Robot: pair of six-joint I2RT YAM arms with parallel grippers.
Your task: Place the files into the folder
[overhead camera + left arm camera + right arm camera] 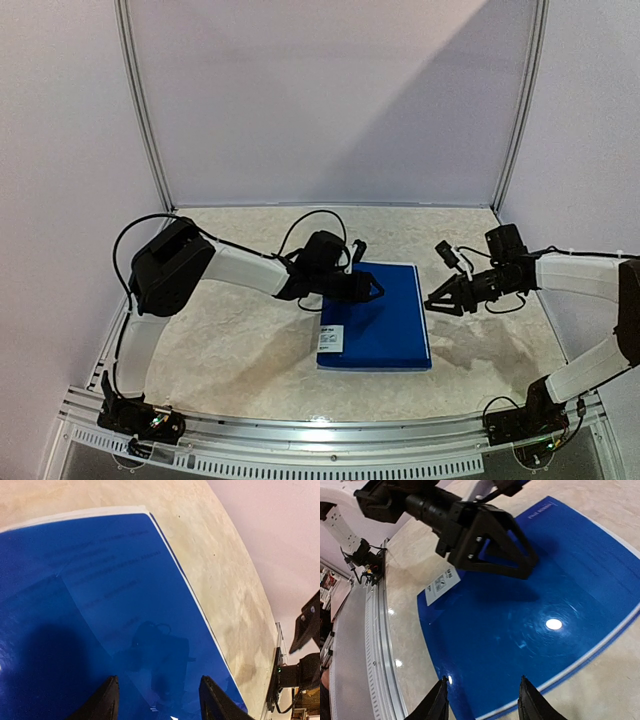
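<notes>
The room is a booth of plain pale walls framed by slim metal posts. Its floor is a beige, marbled surface with a glossy finish that catches spots of lamp light in the right wrist view. A ribbed aluminium rail runs along the near edge.

The left arm reaches in from the left and the right arm from the right, both toward the middle.

The blue folder lies flat and closed at the centre of the surface, its cover facing up. The files show only as a thin white edge under the cover along its borders, and as faint dark lines of print through the blue.

The left pincer hangs over the far-left part of the cover, its fingers spread with nothing between them; whether they touch the cover cannot be told. The right pincer sits just beside the folder's right edge, fingers likewise spread and empty.

A small white label sits on the cover near its near-left corner.
</notes>
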